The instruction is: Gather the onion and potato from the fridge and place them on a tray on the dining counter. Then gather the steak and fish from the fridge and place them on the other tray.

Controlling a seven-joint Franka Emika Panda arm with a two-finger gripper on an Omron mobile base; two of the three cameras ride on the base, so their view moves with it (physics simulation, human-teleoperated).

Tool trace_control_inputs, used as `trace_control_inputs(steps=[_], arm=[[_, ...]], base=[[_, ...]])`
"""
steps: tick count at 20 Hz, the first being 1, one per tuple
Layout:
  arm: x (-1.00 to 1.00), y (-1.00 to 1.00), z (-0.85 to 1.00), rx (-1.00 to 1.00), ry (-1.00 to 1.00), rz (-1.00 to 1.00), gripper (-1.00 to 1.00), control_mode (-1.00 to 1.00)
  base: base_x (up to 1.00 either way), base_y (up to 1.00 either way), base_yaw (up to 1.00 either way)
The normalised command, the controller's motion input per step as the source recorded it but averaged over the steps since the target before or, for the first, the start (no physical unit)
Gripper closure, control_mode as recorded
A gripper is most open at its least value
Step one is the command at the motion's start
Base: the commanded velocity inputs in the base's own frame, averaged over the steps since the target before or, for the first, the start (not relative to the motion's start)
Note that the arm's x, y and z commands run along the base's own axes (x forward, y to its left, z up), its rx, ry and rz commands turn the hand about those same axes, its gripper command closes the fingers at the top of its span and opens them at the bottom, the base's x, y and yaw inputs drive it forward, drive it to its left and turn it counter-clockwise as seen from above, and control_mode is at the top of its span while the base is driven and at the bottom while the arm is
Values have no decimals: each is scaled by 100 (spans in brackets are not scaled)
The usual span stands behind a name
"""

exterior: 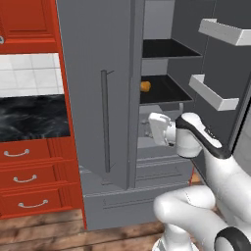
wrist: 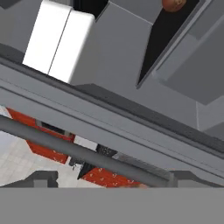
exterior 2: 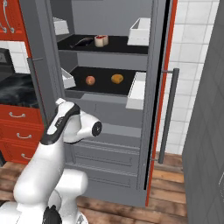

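Observation:
The grey fridge (exterior 2: 109, 144) stands with its doors open. On its lower black shelf lie the reddish onion (exterior 2: 90, 80) and the yellow-brown potato (exterior 2: 117, 78); the potato (exterior: 145, 86) also peeks past the left door's edge. The steak (exterior 2: 101, 40) and the dark fish (exterior 2: 83, 42) rest on the shelf above. My gripper (exterior: 147, 130) is open and empty, below the lower shelf and in front of the drawers. In the hand view the gripper (wrist: 118, 179) has its tips wide apart, and a round reddish-brown thing (wrist: 174, 4) sits at the top edge. The tray and dining counter are out of view.
The half-open left door with its bar handle (exterior: 105, 122) stands just left of my hand. White door bins (exterior: 215, 93) hang on the right door. Red drawers (exterior: 29, 176) and a black marble counter (exterior: 29, 117) lie to the left. A grey bar (wrist: 78, 153) crosses close before the fingers.

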Motion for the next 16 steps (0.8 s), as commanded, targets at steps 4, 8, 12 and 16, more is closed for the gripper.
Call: trace_control_inputs(steps=[4,8,12,16], arm=[[26,-16,0,1,4,0,-100,-100],[48,-11,0,1,1,0,-100,-100],[43,-6,0,1,0,0,-100,-100],[44,-5,-1,1,0,4,-100,-100]], base=[[0,0,0],[0,0,0],[0,0,0],[0,0,0]])
